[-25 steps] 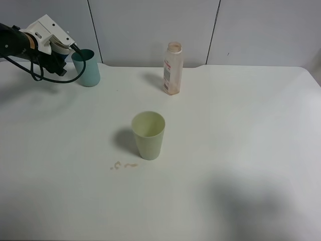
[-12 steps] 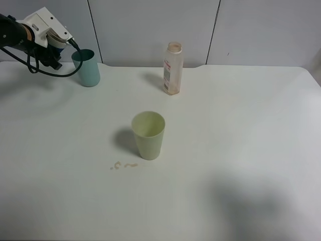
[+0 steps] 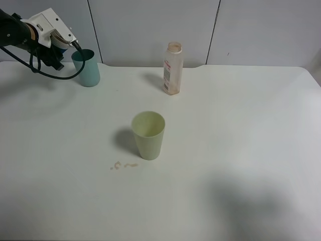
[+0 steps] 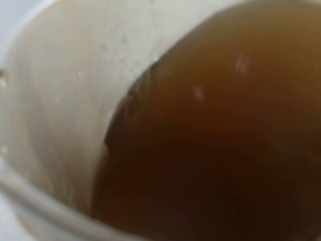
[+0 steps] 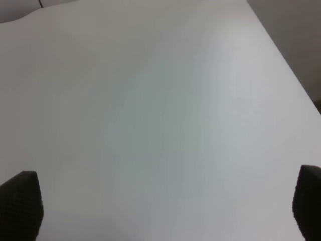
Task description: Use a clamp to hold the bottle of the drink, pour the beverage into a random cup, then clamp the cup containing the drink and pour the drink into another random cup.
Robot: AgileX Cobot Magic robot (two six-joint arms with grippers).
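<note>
A teal cup stands at the far left of the white table. My left gripper is right beside the cup's left side; its fingers are hidden behind the wrist body. The left wrist view is filled by the pale inside wall of a cup holding brown drink. A clear bottle with a label stands uncapped at the back middle, nearly empty. A light green cup stands upright in the middle. My right gripper is open over bare table and is out of the exterior view.
A small brownish spill lies on the table in front of and left of the green cup. A grey panelled wall runs behind the table's back edge. A black cable loops from the left wrist.
My left wrist has barely moved beside the teal cup. The cups and the bottle have not moved.
</note>
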